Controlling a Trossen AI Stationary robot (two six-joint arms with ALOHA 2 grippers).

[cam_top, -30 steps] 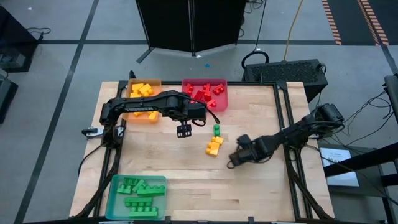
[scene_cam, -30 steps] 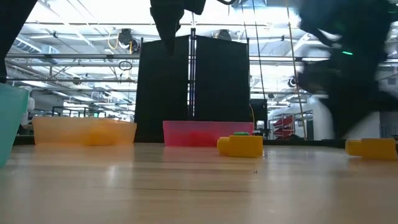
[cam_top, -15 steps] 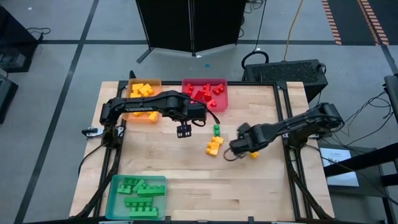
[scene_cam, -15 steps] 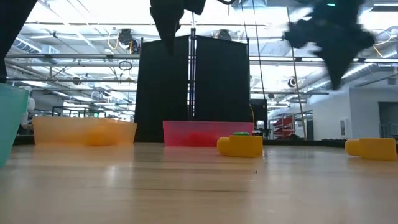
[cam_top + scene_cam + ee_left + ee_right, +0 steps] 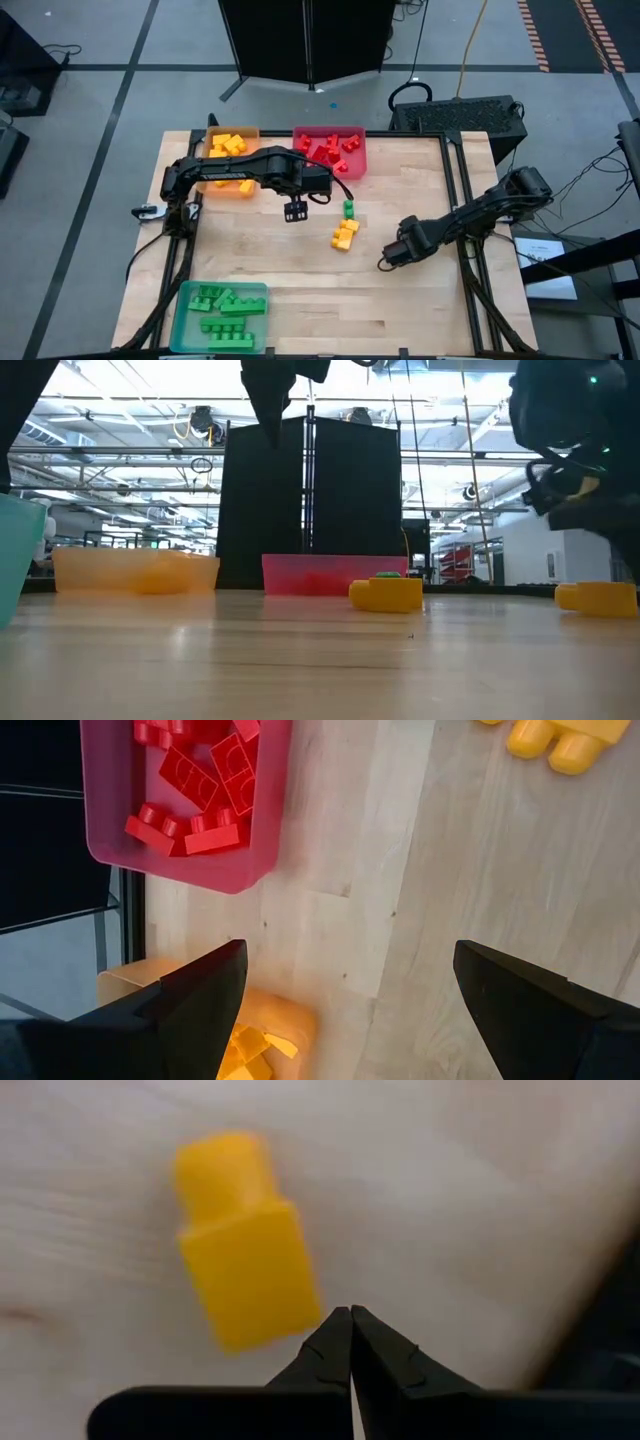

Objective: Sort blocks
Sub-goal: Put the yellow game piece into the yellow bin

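**Right gripper pinched shut beside a loose yellow brick; left gripper spread above the table**

The right arm reaches in from the table's right edge, and the right gripper (image 5: 386,262) sits low over the light wooden table (image 5: 300,265), to the right of the middle; its two dark fingers (image 5: 335,1348) are pressed together tip to tip with nothing between them; in the right wrist view a small yellow-orange plastic brick with one round stud (image 5: 243,1245) lies on the wood just beyond those tips, and whether it touches them cannot be told; this brick cannot be made out in the high view.

The left arm stretches from the left edge across the far half of the table; the left gripper (image 5: 295,210) hangs above bare wood with its fingers (image 5: 200,995) wide apart and empty, just in front of the two far trays.

A short green studded brick (image 5: 348,209) and a cluster of yellow-orange studded bricks (image 5: 345,233) lie loose near the table's centre, between the two grippers.

The translucent orange rectangular tray (image 5: 205,187) at the far left holds yellow-orange bricks; the translucent red rectangular tray (image 5: 361,160) beside it holds red bricks (image 5: 195,785); the teal rectangular tray (image 5: 179,316) at the near left corner holds green bricks (image 5: 222,305).
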